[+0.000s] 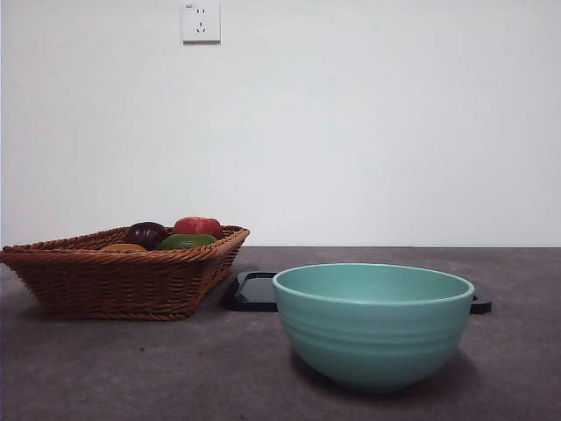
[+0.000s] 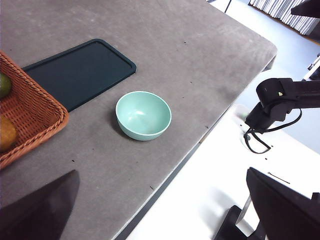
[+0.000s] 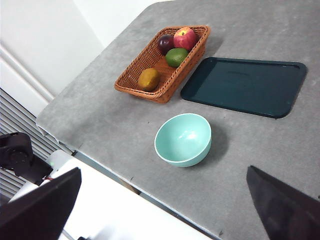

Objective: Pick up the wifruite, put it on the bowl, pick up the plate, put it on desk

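The wifruite [image 3: 149,79], brown-orange and oval, lies in the near end of the wicker basket [image 3: 162,62]; only its top [image 1: 124,248] shows over the rim in the front view. The teal bowl [image 1: 372,324] stands empty on the desk [image 1: 105,368], in front of the tray. It is also seen from above as the bowl [image 2: 143,115] and the bowl [image 3: 183,139]. No plate shows. My left gripper [image 2: 165,220] and right gripper [image 3: 160,220] hang open, high over the desk's front edge, holding nothing. Neither appears in the front view.
The basket also holds a dark purple fruit [image 3: 166,43], a red fruit [image 3: 185,37] and a green fruit [image 3: 176,56]. A glossy black tray [image 3: 245,86] lies flat beside the basket, behind the bowl. The desk edge [image 2: 200,142] runs close to the bowl.
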